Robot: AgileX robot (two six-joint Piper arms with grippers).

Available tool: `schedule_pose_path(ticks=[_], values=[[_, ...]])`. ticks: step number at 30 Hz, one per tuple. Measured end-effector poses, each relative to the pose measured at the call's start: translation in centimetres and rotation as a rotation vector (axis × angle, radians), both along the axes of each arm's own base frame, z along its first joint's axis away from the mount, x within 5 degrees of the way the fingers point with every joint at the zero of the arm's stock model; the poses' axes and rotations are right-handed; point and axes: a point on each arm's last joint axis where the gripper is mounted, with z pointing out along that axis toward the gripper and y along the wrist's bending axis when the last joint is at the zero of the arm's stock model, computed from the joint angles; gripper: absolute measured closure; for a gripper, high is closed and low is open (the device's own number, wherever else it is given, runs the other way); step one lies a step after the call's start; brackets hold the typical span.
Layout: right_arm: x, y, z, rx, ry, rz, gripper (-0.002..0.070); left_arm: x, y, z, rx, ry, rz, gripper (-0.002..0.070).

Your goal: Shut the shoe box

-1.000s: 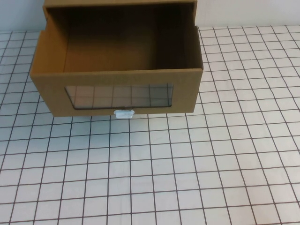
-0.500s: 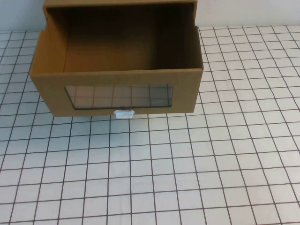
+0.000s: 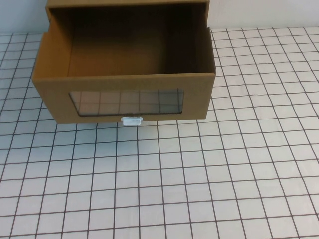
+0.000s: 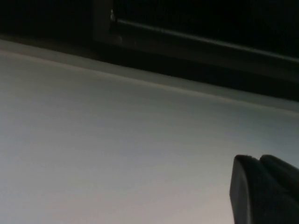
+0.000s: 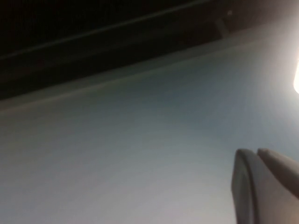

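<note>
High view is showing the shoe box point(image 3: 124, 74) sitting at the far side of the gridded table point(image 3: 199, 189), slightly left of centre, with its drawer pulled out toward the robot, its interior lying open, and the small white pull tab point(image 3: 132, 120) sitting just below the clear window point(image 3: 127, 102). Neither arm is appearing in that view. Each wrist view is showing only the left gripper point(image 4: 266, 189) and the right gripper point(image 5: 266, 186) against a pale blank surface, the finger tips appearing pressed together.
</note>
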Motion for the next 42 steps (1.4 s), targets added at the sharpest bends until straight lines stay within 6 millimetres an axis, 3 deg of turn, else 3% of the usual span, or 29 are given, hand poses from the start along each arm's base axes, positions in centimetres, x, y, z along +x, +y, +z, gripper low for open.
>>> schedule_pose_path(ticks=[3,6,8,12,16,21,26,31,35,39,42], values=[[1.0,0.1,3.0,-0.005,0.139,0.014,0.069,2.3,-0.5,3.4,0.038,0.115,0.001,0.0679],[4.2,0.2,4.8,-0.012,0.399,0.03,0.069,5.9,-1.3,5.9,0.084,0.295,-0.022,0.0679],[6.8,0.3,5.3,-0.015,0.576,0.039,0.069,9.2,-2.0,6.3,0.123,0.461,-0.043,0.0679],[12.4,0.3,4.1,-0.041,0.878,0.025,0.069,17.3,-3.5,4.0,0.193,0.808,-0.071,0.0679],[15.3,0.4,2.9,-0.037,1.015,0.053,0.069,23.6,-4.5,0.9,0.194,1.004,-0.1,0.0679],[17.3,1.1,1.5,-0.047,1.102,0.141,0.069,27.6,-5.0,-1.6,0.095,1.109,-0.175,0.0679],[20.1,3.1,-1.7,-0.083,1.252,0.303,0.069,30.7,-5.7,-1.4,0.121,1.219,-0.183,0.0679],[23.0,6.2,-4.4,-0.377,1.423,0.395,0.0689,34.6,-6.9,0.6,0.329,1.375,-0.161,0.0679],[25.1,9.5,-5.5,-0.662,1.459,0.585,0.0689,38.0,-8.9,1.2,0.5,1.448,-0.301,0.0679],[27.4,13.0,-6.1,-0.84,1.373,0.798,0.069,41.4,-11.4,0.6,0.61,1.436,-0.533,0.0679],[28.8,15.3,-6.6,-0.878,1.314,0.896,0.0689,44.3,-12.6,-1.0,0.619,1.434,-0.656,0.0679]])
